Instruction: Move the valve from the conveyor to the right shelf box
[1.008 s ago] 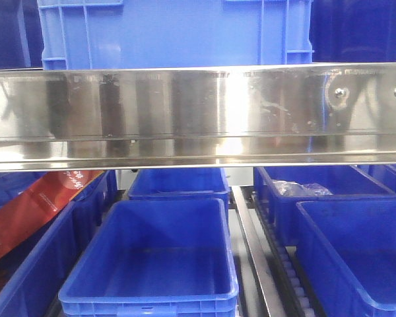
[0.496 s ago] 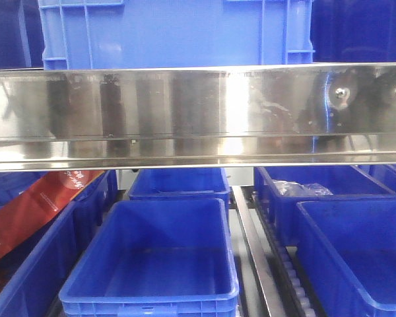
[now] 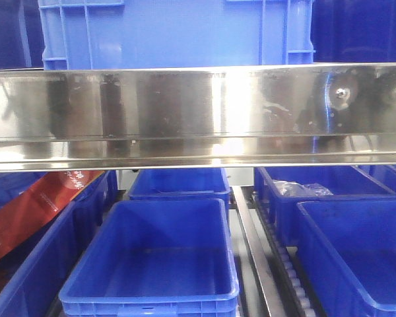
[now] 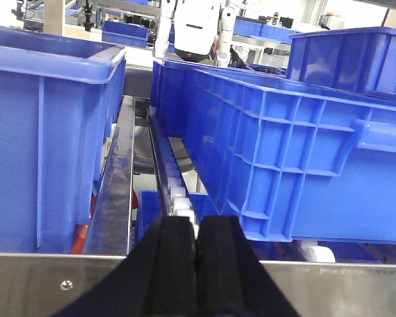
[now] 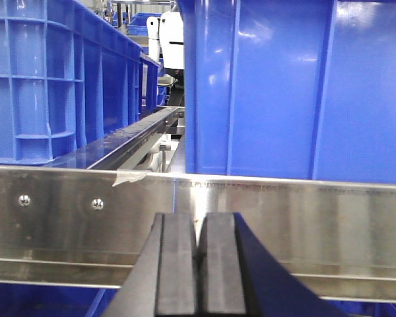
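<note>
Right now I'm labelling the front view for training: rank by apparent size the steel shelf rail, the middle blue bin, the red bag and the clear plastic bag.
1. Steel shelf rail
2. Middle blue bin
3. Red bag
4. Clear plastic bag, farther back, so true size is unsure.

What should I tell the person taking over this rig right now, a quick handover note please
Left gripper: shut, holding nothing, facing the steel shelf rail and blue boxes.
Right gripper: shut, holding nothing, close to a shelf rail with a blue box above it.
Valve and conveyor: in none of the views.
Front view: lower boxes, such as the middle one, look empty; a back right box holds a clear bag.
Done: no sign of a pickup.
Left: find the valve, grasp it, place it in the right shelf box.
</note>
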Robot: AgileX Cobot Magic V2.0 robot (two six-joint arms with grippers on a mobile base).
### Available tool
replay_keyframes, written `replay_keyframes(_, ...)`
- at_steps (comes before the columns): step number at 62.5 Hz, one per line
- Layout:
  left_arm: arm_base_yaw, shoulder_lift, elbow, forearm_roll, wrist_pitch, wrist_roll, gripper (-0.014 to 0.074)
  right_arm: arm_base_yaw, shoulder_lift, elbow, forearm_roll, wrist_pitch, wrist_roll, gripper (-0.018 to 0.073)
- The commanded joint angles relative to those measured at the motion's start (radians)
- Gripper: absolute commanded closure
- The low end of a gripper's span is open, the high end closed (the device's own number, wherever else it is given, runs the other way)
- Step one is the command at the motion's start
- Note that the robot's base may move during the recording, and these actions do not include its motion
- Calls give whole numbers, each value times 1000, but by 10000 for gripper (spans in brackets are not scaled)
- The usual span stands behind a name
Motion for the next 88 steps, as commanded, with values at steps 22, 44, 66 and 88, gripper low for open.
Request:
replay_keyframes(22,3,-101,22,35,-19,-2,707,-6,-8,3,-4,-10,-5,727)
replay_keyframes(44,102,-268,342,76,-163,-3,707,-6,-8,3,-4,-10,-5,727)
replay_keyframes(66,162,-268,410,14,-246,-3,707,-6,-8,3,-4,-10,-5,727)
replay_keyframes(88,162,-268,410,148,-245,-3,707,-6,-8,3,-4,-10,-5,727)
